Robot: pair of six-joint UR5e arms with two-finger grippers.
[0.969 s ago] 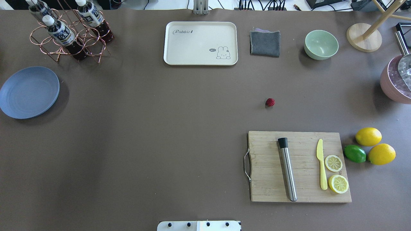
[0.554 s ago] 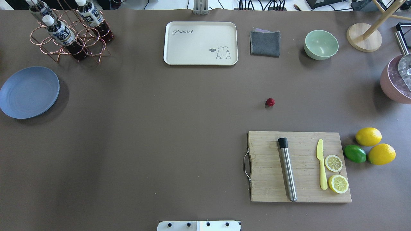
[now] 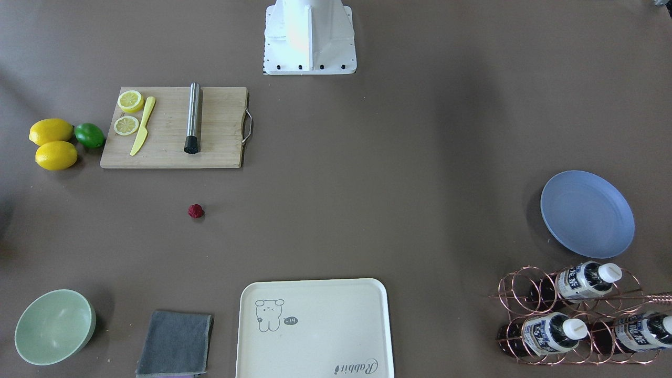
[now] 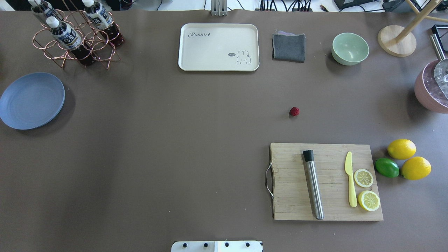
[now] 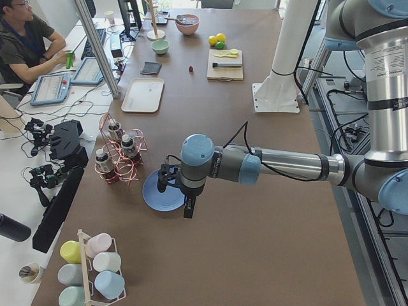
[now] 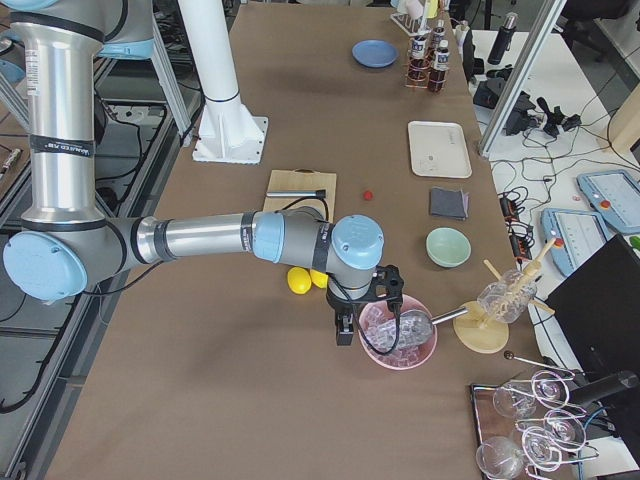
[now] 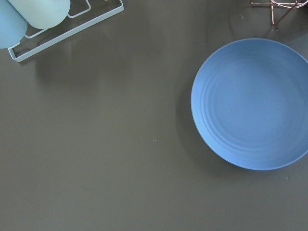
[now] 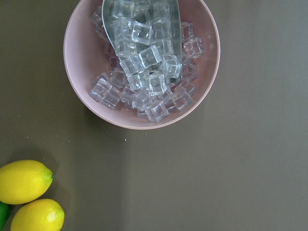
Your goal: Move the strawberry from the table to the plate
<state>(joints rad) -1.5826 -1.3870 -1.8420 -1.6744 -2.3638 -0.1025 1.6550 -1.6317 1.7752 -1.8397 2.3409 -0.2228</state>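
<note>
Alone on the brown table (image 4: pixel 175 140), with nothing touching it: the strawberry (image 4: pixel 294 111), a little past the far edge of the wooden cutting board (image 4: pixel 290 182) and apart from it. Well away across the table, at its left end and next to the copper bottle rack (image 4: pixel 75 38): the blue plate (image 4: pixel 31 100), with nothing on it. Close by that plate, seen only from the side: the left gripper (image 5: pixel 189 207), pointing down at the table. Fully open, not holding anything. At the opposite end, beside a pink bowl of ice cubes (image 6: pixel 398 335) and near two lemons (image 8: pixel 24 182): the right gripper (image 6: pixel 343 330), likewise side-on only. Fully open too.
</note>
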